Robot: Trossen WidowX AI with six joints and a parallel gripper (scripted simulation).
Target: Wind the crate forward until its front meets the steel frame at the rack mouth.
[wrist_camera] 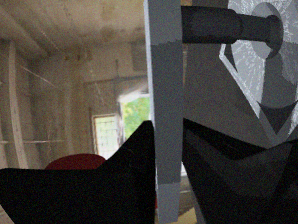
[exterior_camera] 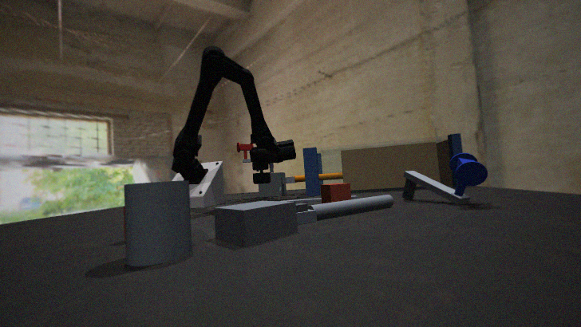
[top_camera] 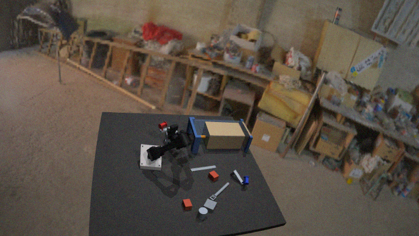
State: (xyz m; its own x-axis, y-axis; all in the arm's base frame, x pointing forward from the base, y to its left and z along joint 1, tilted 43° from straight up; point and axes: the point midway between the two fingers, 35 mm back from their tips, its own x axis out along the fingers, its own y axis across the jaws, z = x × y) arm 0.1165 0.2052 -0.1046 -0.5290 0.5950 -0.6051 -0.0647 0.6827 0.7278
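My gripper (wrist_camera: 163, 127) is shut on the grey arm of the red-knobbed winch handle (top_camera: 163, 126) (exterior_camera: 245, 147) (wrist_camera: 167, 90), beside the winch (exterior_camera: 279, 183). In the wrist view the handle's key reaches the round hole on the winch top; whether it is seated cannot be told. The tan crate (top_camera: 224, 129) (exterior_camera: 385, 166) sits flat inside the clear-panelled cubby. An orange strap (top_camera: 202, 136) (exterior_camera: 331, 176) runs to it from the winch. A gap separates the crate's front from the blue mouth frame (top_camera: 195, 145) (exterior_camera: 310, 172). My arm hides most of the winch in the top view.
A loose flat bar (top_camera: 203, 168) and red blocks (top_camera: 213, 175) (top_camera: 187, 204) lie on the bench. A blue-knobbed crank (top_camera: 238, 177) (exterior_camera: 435, 187), long-handled tool (top_camera: 220, 190) (exterior_camera: 353, 206), grey block (top_camera: 210, 204) (exterior_camera: 255, 223) and cylinder (top_camera: 202, 212) (exterior_camera: 157, 223) are farther forward.
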